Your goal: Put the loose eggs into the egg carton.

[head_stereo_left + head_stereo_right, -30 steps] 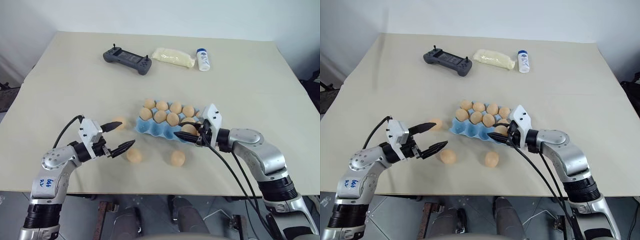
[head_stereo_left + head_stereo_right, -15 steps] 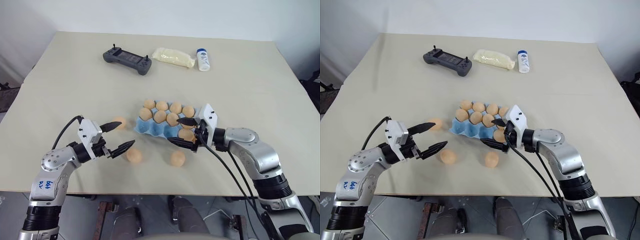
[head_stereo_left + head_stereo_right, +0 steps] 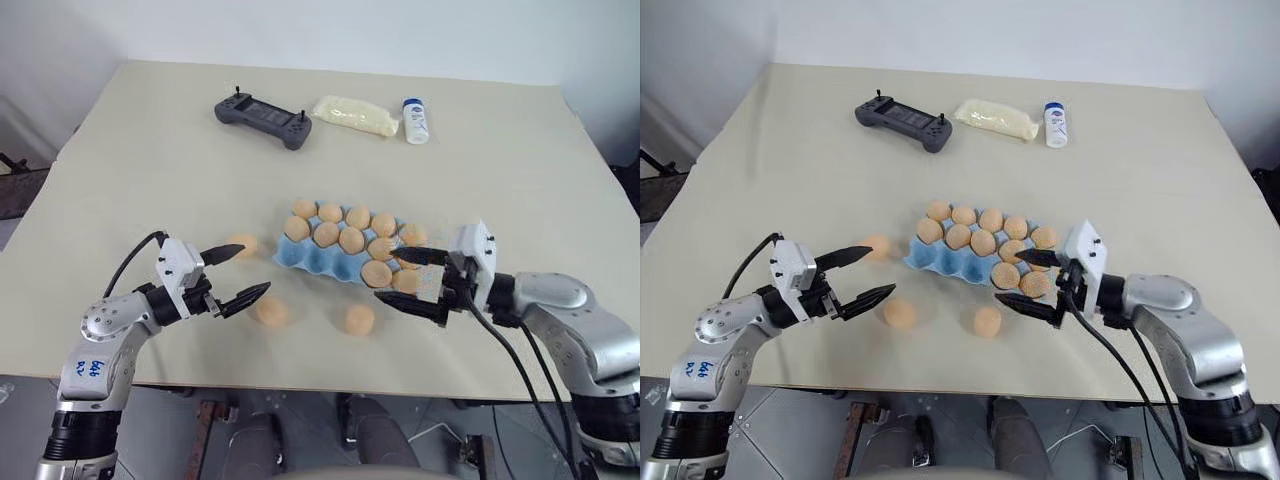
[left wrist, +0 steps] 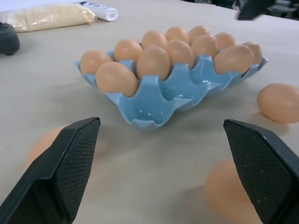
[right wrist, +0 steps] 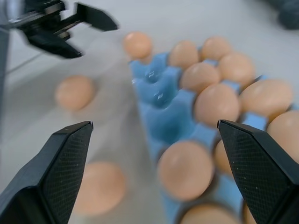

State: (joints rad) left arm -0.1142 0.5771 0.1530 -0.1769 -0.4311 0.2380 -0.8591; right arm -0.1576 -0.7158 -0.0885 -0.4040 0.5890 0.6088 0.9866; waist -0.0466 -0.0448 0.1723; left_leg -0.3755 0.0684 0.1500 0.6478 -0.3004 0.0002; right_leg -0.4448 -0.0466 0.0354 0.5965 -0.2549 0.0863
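The light blue egg carton point(image 3: 303, 260) lies mid-table with several tan eggs seated in its cups. Three loose eggs rest on the table: one point(image 3: 240, 245) off the carton's left end, one point(image 3: 271, 311) nearer the front, and one point(image 3: 358, 319) in front of the carton. My left gripper point(image 3: 251, 268) hangs open and empty between the two left-hand eggs. At the carton's right end my right gripper point(image 3: 388, 275) is open, its fingers spread either side of the nearest seated eggs and holding nothing. The left wrist view looks at the carton point(image 4: 154, 100) from its end.
At the far side of the table lie a dark grey game controller point(image 3: 258, 112), a pale yellow bag point(image 3: 352, 115) and a small white bottle point(image 3: 415, 120). The table's front edge runs just below both grippers.
My right gripper has opened, left its egg in a near cup at the carton's right end, and drawn back to the right. The left arm has not moved.
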